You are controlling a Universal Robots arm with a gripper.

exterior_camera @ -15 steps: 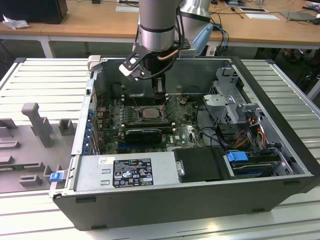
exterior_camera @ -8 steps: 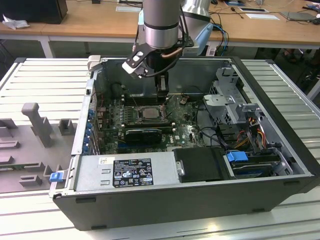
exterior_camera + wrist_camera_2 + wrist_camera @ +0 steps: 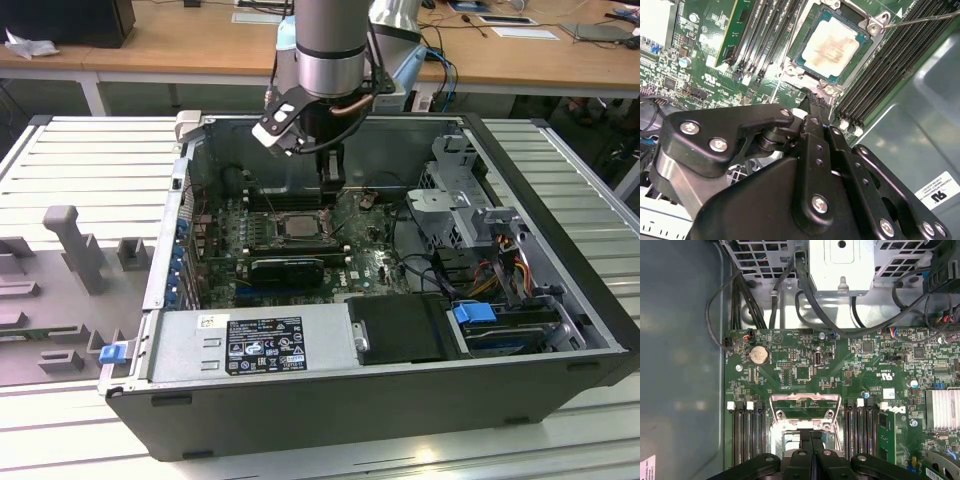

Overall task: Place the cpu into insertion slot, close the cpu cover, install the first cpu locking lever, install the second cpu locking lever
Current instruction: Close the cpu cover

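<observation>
In the exterior view, the arm reaches down into an open dark grey metal computer case point(image 3: 400, 395). The black gripper point(image 3: 332, 190) hangs low over the green motherboard point(image 3: 372, 265). The small square pale silver cpu point(image 3: 297, 226) lies just beside the fingertips, inside the square dark-framed insertion slot point(image 3: 322, 232).

In the second wrist view, the two black metal fingers point(image 3: 816, 131) are pressed flat against each other, and nothing can be seen between them. Their tips sit at the near edge of the insertion slot. Just beyond the tips, the cpu point(image 3: 832, 45) rests in the slot with its pale face up and its dark teal border showing all round. Long black memory slots point(image 3: 890, 65) run along both sides of the slot. A thin steel wire lever point(image 3: 925, 19) stretches away from the slot's far corner, well clear of the fingers.

In the first wrist view, the fingers point(image 3: 805, 442) meet along a narrow seam above the slot. Just past the tips is the thin square silver cpu cover point(image 3: 805, 398), a frame with a window. I cannot tell whether it lies flat or stands tilted. Farther beyond the tips are a round silver coin battery point(image 3: 759, 355) and a group of black cables point(image 3: 810, 300).
</observation>
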